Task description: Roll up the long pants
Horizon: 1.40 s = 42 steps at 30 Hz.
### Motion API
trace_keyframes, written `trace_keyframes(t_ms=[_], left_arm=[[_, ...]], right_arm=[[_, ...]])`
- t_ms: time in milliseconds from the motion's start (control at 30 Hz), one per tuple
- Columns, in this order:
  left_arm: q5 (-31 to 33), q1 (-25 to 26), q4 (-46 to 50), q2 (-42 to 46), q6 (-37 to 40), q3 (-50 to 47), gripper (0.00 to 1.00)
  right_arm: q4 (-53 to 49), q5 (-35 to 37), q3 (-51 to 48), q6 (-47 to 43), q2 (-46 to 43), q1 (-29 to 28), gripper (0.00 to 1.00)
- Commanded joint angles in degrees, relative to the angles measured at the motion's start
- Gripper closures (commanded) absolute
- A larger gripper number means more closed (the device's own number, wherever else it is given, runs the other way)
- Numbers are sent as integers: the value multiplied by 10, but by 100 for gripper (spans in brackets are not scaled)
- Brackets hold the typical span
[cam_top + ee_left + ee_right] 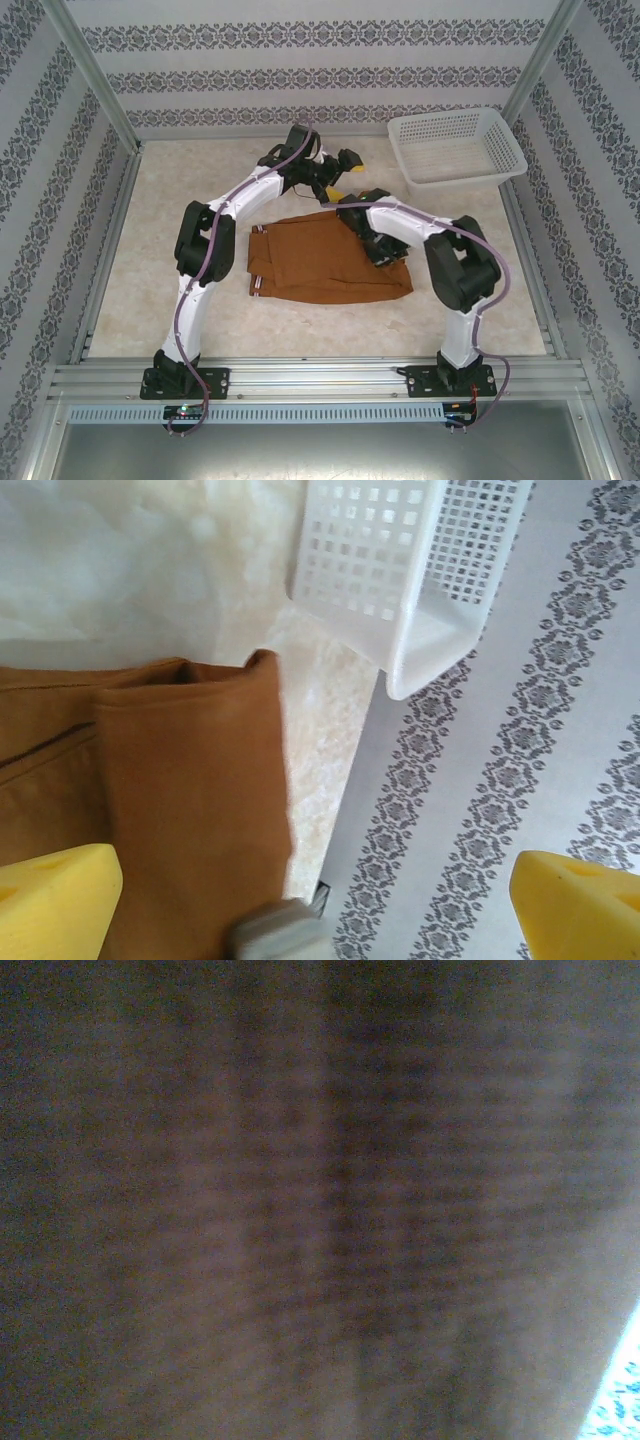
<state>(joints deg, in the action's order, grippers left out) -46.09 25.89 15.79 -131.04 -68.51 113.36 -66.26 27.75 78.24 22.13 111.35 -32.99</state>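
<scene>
You've got the long pants [320,262] lying flat and folded around the middle of the table [150,290]. The long axis runs left to right, well apart from the near edge and both side edges. The left end of the cloth shows two small pale marks, too small to tell what they are.

The left gripper [345,180] hangs over the far edge of the cloth, on the side toward the table's far edge. In the left wrist view its yellow fingers [55,900] are spread wide, so it is released. Below them you see a folded layer of brown cloth with a seam line, a strip of bare table and the patterned wall. The fingers don't touch the cloth.

The right gripper [385,252] is down on the right half of the pants, near their right end, with the arm reaching in from the near right. The right wrist view gives you blurred brown cloth up close, with a pale sliver in the bottom right corner. You can't tell whether that pincer is released or clenched.

The white mesh basket [465,176] sits in the far right corner of the table, upright and well apart from the pants.
</scene>
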Motion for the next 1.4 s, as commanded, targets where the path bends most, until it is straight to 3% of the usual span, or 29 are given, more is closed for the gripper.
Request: trace_keyframes(t_ms=[0,367,433,467,500,533,567,667,800,833,933,967,1100,1167,1367], left_arm=[[-35,14,-54,-15,-39,13,0],[-111,91,-42,-123,-91,109,0],[-119,103,-48,-140,-98,129,7],[-118,108,-43,-148,-98,136,22],[-117,112,-37,-153,-94,141,43],[-114,116,-23,-159,-86,144,75],[-110,118,-5,-163,-73,144,100],[-93,119,43,-168,-26,123,100],[-85,118,30,-167,-20,69,100],[-85,117,28,-167,-20,63,100],[-81,116,40,-169,-7,59,100],[-81,115,41,-170,-6,60,100],[-80,111,47,-173,-4,69,100],[-79,110,50,-174,-3,75,100],[-73,107,55,-171,1,78,100]], right_arm=[[-19,51,-6,18,35,-22,100],[10,53,-6,23,56,-50,100],[16,49,-10,22,57,-51,100],[19,47,-12,21,58,-52,100],[22,44,-14,22,58,-52,100],[24,40,-15,22,59,-52,100],[27,38,-16,22,59,-52,100],[37,28,-19,22,55,-52,100],[40,9,-17,21,44,-52,97],[35,3,-14,22,36,-52,82],[22,-43,-2,20,-18,-42,21],[21,-64,2,17,-46,-34,13],[8,-174,31,-5,-145,32,7],[9,-247,35,-9,-191,96,7],[83,-448,-78,9,-281,286,8]])
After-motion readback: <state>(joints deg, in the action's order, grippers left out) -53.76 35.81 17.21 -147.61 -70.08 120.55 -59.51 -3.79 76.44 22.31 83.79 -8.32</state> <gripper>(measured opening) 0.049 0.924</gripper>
